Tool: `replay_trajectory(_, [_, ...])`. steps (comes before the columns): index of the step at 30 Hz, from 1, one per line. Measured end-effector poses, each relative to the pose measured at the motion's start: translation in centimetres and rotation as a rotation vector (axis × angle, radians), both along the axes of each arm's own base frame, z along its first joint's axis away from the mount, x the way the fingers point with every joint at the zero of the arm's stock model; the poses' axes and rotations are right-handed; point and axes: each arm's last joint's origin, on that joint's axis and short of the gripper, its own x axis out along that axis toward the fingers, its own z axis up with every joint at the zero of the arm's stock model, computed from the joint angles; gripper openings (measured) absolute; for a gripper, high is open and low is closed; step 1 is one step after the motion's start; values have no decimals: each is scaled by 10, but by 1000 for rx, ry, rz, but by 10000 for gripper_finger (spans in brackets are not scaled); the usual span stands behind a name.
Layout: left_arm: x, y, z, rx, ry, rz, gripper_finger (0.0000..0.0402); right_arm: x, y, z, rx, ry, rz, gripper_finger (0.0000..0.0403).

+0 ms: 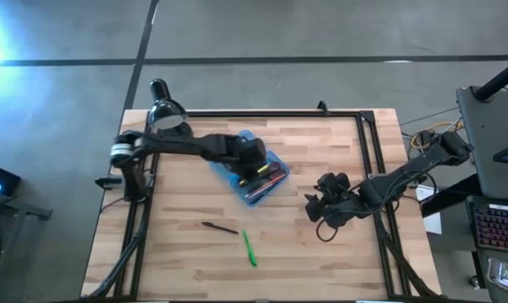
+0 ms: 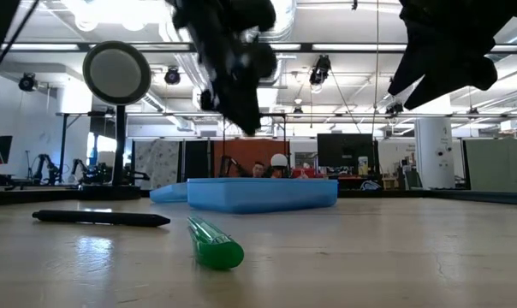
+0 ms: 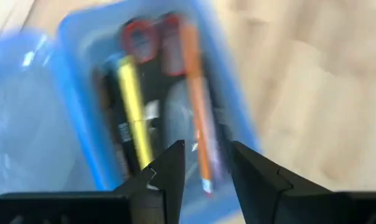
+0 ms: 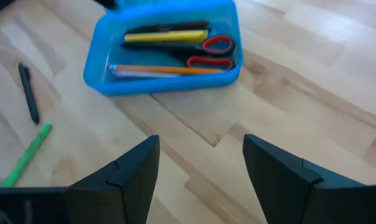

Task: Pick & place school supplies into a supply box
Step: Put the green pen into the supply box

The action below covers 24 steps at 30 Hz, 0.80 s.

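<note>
The blue supply box [image 1: 258, 177] lies open near the table's middle, its base flat on the wood. Inside it [image 4: 166, 53] lie a yellow pen [image 4: 166, 36], an orange pencil [image 4: 163, 70], dark pens and scissors with red handles [image 4: 216, 53]. A dark pen [image 1: 220, 227] and a green pen [image 1: 249, 248] lie flat on the table nearer the front edge. My left gripper [image 3: 206, 168] hovers open above the box, holding nothing. My right gripper [image 4: 200, 168] hangs open and clear of the table, to the right of the box [image 1: 325, 204].
A black desk lamp [image 1: 164, 111] stands at the table's far left corner, its round head [image 2: 117, 73] turned toward the table. A dark frame rail [image 1: 376, 160] runs along the right side. Bare wood [image 1: 304, 261] lies around the two loose pens.
</note>
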Motion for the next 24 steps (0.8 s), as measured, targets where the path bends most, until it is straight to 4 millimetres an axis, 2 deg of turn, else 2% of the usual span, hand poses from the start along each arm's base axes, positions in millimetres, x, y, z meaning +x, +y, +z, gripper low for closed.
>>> replay_trajectory(4, [-21,-31,22,51,-54,-162,109,1,1,0,9,19,43,221])
replay_trajectory(7, [-41,-51,22,42,-50,-197,110,5,3,1,61,-9,62,221])
replay_trajectory(10, [-66,-69,17,27,-37,-175,110,17,7,1,174,-59,111,221])
replay_trajectory(15, [-111,-88,8,39,-77,-67,110,50,18,-7,285,-46,135,221])
replay_trajectory(19, [-144,-94,1,45,-162,2,110,78,30,-13,312,49,49,221])
replay_trajectory(24, [-175,-97,-5,1,-263,-6,110,125,51,-7,374,83,-8,221])
